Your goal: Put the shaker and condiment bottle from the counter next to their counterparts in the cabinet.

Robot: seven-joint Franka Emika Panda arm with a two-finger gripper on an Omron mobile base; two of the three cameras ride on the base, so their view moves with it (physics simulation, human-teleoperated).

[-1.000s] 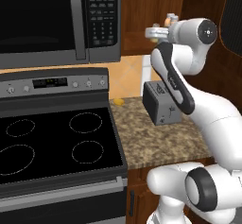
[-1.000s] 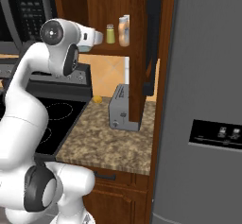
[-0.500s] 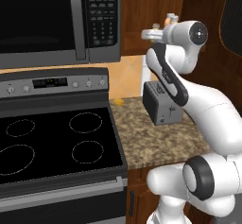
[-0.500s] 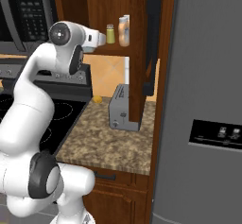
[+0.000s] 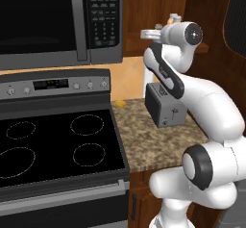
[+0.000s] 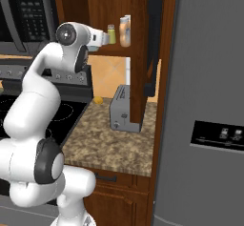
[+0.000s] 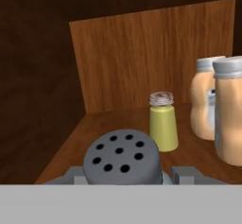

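The pale teal shaker's grey perforated top (image 7: 124, 158) sits between my fingertips (image 7: 186, 173), low in the hand view; my gripper (image 7: 127, 173) is shut on it. The hand (image 6: 102, 39) is level with the cabinet shelf (image 7: 118, 124), at its open front. On the shelf just beyond stands the yellow-green shaker (image 7: 163, 123) (image 6: 111, 34). To its right two look-alike pale-orange condiment bottles (image 7: 206, 98) (image 7: 230, 109) stand side by side, and I cannot tell which one came from the counter. In the left base view my gripper (image 5: 149, 33) is by the dark cabinet beside the microwave.
A grey toaster (image 5: 164, 106) (image 6: 121, 108) stands on the granite counter (image 6: 105, 144) below the cabinet. A small yellow object (image 5: 121, 104) lies by the wall. The black microwave (image 5: 53, 20) hangs over the stove (image 5: 53, 140). A grey fridge (image 6: 209, 101) fills the right.
The wrist and hand have shifted slightly forward toward the cabinet with the shaker still held. Nothing on the shelf has moved.
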